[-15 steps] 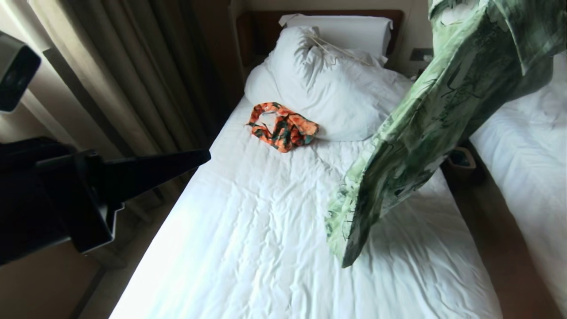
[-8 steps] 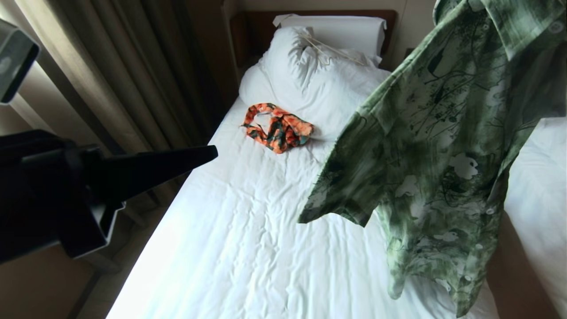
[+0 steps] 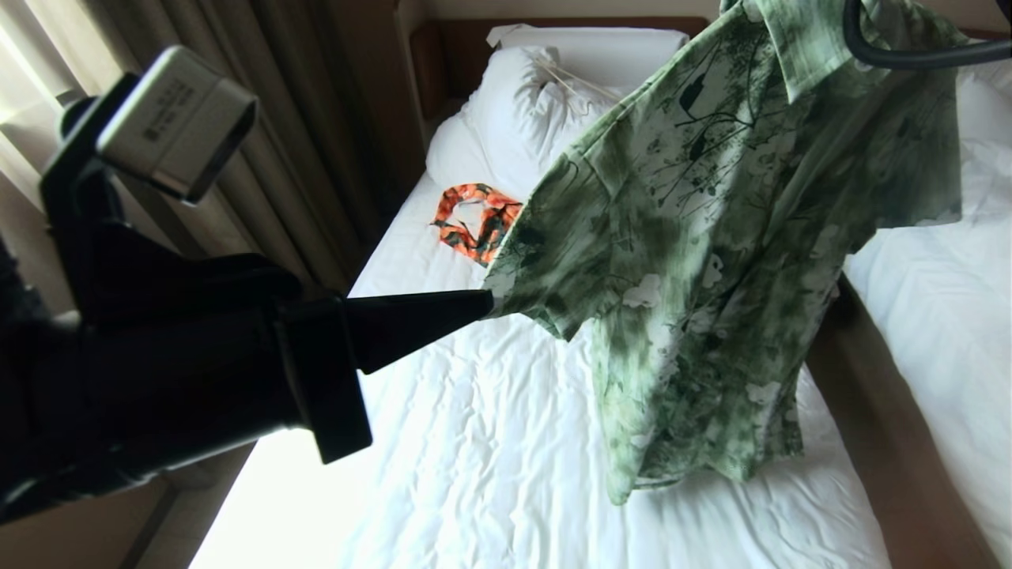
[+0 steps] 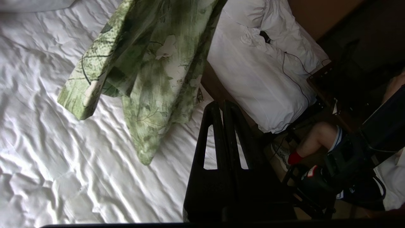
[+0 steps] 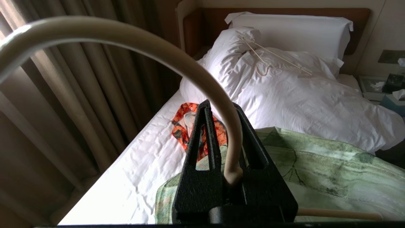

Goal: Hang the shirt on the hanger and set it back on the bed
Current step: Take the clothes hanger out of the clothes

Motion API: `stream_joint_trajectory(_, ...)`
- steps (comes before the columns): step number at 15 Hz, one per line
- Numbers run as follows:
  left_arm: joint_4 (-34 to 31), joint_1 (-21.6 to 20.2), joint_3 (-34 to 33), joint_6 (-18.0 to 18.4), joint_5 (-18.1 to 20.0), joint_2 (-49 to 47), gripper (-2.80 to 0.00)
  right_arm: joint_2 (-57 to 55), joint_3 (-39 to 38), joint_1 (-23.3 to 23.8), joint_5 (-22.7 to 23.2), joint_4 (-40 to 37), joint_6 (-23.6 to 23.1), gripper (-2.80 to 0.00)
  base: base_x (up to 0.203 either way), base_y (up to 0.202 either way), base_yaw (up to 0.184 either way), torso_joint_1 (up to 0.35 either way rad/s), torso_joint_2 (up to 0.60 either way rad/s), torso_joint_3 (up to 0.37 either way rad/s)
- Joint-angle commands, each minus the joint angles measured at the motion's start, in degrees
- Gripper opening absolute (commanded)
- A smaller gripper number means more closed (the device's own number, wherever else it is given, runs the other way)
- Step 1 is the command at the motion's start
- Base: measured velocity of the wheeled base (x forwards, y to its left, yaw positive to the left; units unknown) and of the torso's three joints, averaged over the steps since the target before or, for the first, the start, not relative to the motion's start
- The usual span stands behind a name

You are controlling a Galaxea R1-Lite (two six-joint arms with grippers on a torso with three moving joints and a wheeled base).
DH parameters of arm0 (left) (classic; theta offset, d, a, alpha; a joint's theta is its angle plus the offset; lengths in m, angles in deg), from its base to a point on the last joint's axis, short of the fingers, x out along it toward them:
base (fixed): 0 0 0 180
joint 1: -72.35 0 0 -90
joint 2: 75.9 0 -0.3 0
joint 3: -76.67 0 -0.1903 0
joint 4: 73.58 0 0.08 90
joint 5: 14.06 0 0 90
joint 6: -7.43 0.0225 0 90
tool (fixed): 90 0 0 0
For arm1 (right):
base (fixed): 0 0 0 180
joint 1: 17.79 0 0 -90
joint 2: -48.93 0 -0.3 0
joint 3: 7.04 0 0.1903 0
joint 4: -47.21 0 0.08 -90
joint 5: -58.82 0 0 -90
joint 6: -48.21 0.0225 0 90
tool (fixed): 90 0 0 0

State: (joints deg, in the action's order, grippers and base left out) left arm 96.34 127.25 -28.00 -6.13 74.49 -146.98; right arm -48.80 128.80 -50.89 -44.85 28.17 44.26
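Note:
The green flower-print shirt point(image 3: 711, 261) hangs in the air over the bed point(image 3: 474, 442), draped on the cream hanger point(image 5: 142, 38). My right gripper point(image 5: 221, 107) is shut on the base of the hanger's hook, with the shirt's shoulder point(image 5: 316, 164) spread just below it. This gripper itself lies outside the head view. My left gripper point(image 3: 484, 302) reaches in from the left, shut and empty, its tip right at the hem of the shirt's sleeve. In the left wrist view the closed fingers point(image 4: 211, 109) stand beside the hanging shirt point(image 4: 148, 63).
An orange patterned garment point(image 3: 470, 225) lies below the bulky duvet point(image 3: 514, 126), and another thin hanger point(image 5: 272, 58) rests on the duvet. Curtains point(image 3: 277, 142) line the left side. A second bed point(image 3: 933, 316) stands to the right, where a person's leg point(image 4: 313, 139) shows.
The shirt has swung left and turned to face me, spreading wider over the bed. My left gripper has pushed right until its tip meets the sleeve hem.

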Motion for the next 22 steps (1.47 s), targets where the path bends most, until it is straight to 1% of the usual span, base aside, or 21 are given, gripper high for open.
stream_joint_trajectory(1, 2.13, -1.46, 0.05, -0.03, -0.04, -4.78, -2.80, -1.47, 0.29, 0.20, 0.19, 0.07, -0.46, -2.80, 0.000, 0.000, 0.000, 0.000, 0.00, 0.000)
stream_joint_trajectory(2, 3.86, -2.89, -0.32, 0.54, -0.02, -6.09, 0.00, -1.66, 0.29, 0.53, 0.27, 0.07, -0.88, -2.80, 0.000, 0.000, 0.000, 0.000, 0.00, 0.000)
stream_joint_trajectory(3, 6.96, -5.00, -1.23, 2.34, 0.20, -7.11, 0.00, -2.00, 0.38, 1.03, 0.60, 0.07, -1.35, -2.80, 0.000, 0.000, 0.000, 0.000, 0.00, 0.000)
stream_joint_trajectory(4, 8.82, -6.49, -1.79, 3.11, 0.89, -7.75, 0.00, -2.03, 0.38, 1.57, 1.29, 0.07, -1.41, -2.80, 0.000, 0.000, 0.000, 0.000, 0.00, 0.000)
stream_joint_trajectory(5, 9.33, -8.43, -1.90, 3.29, 2.28, -8.07, 0.00, -2.03, 0.38, 2.36, 2.21, 0.07, -1.41, -2.80, 0.000, 0.000, 0.000, 0.000, 0.00, 0.000)
stream_joint_trajectory(7, 9.49, -12.03, -2.10, 3.22, 7.39, -8.10, 0.00, -2.13, 0.38, 3.60, 3.57, 0.07, -2.17, -2.80, 0.000, 0.000, 0.000, 0.000, 0.00, 0.000)
stream_joint_trajectory(8, 9.73, -12.46, -2.12, 3.19, 8.22, -8.24, 0.00, -2.20, 0.38, 3.92, 3.65, 0.07, -2.55, -2.80, 0.000, 0.000, 0.000, 0.000, 0.00, 0.000)
stream_joint_trajectory(11, 10.49, -12.08, -1.58, 3.36, 8.28, -11.22, 0.00, -2.47, 0.38, 3.92, 3.65, 0.07, -2.47, -2.80, 0.000, 0.000, 0.000, 0.000, 0.00, 0.000)
stream_joint_trajectory(15, 17.11, -11.37, -0.10, 3.76, 7.93, -17.52, 0.00, -2.91, 0.37, 3.92, 3.65, 0.07, -2.29, -2.80, 0.000, 0.000, 0.000, 0.000, 0.00, 0.000)
stream_joint_trajectory(19, 18.84, -11.79, 1.17, 3.88, 7.72, -22.16, 0.00, -2.73, 0.32, 3.92, 3.65, 0.07, -2.29, -2.80, 0.000, 0.000, 0.000, 0.000, 0.00, 0.000)
stream_joint_trajectory(22, 24.03, -12.23, 0.98, 3.81, 7.64, -25.68, 0.00, -2.73, 0.30, 3.92, 3.65, 0.07, -2.29, -2.80, 0.000, 0.000, 0.000, 0.000, 0.00, 0.000)
